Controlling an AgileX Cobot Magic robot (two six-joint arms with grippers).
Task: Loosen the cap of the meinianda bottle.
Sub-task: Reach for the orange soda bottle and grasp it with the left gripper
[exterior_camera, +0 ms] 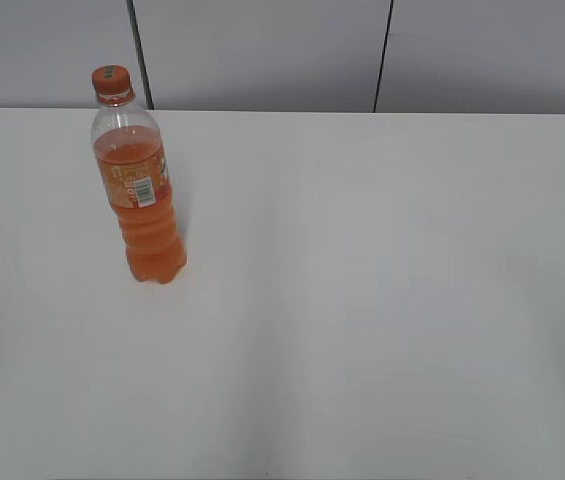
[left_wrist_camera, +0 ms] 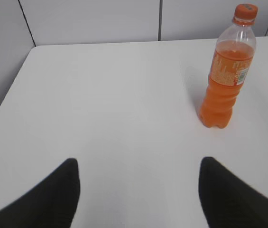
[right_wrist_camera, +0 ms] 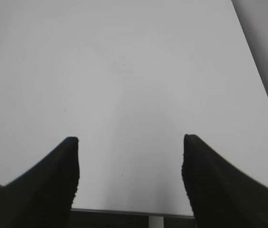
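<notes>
The meinianda bottle (exterior_camera: 142,195) stands upright on the left of the white table, clear plastic with orange drink, an orange label and a barcode patch. Its orange cap (exterior_camera: 112,80) sits on the neck. The bottle also shows in the left wrist view (left_wrist_camera: 226,78), far right, with the cap (left_wrist_camera: 245,11) on top. My left gripper (left_wrist_camera: 138,164) is open and empty, well short of the bottle and to its left. My right gripper (right_wrist_camera: 130,140) is open and empty over bare table near the front edge. Neither gripper shows in the exterior view.
The white table (exterior_camera: 362,300) runs back to grey wall panels (exterior_camera: 262,50). Its left edge and back left corner show in the left wrist view (left_wrist_camera: 10,95). Its right edge (right_wrist_camera: 257,71) and front edge (right_wrist_camera: 134,212) show in the right wrist view.
</notes>
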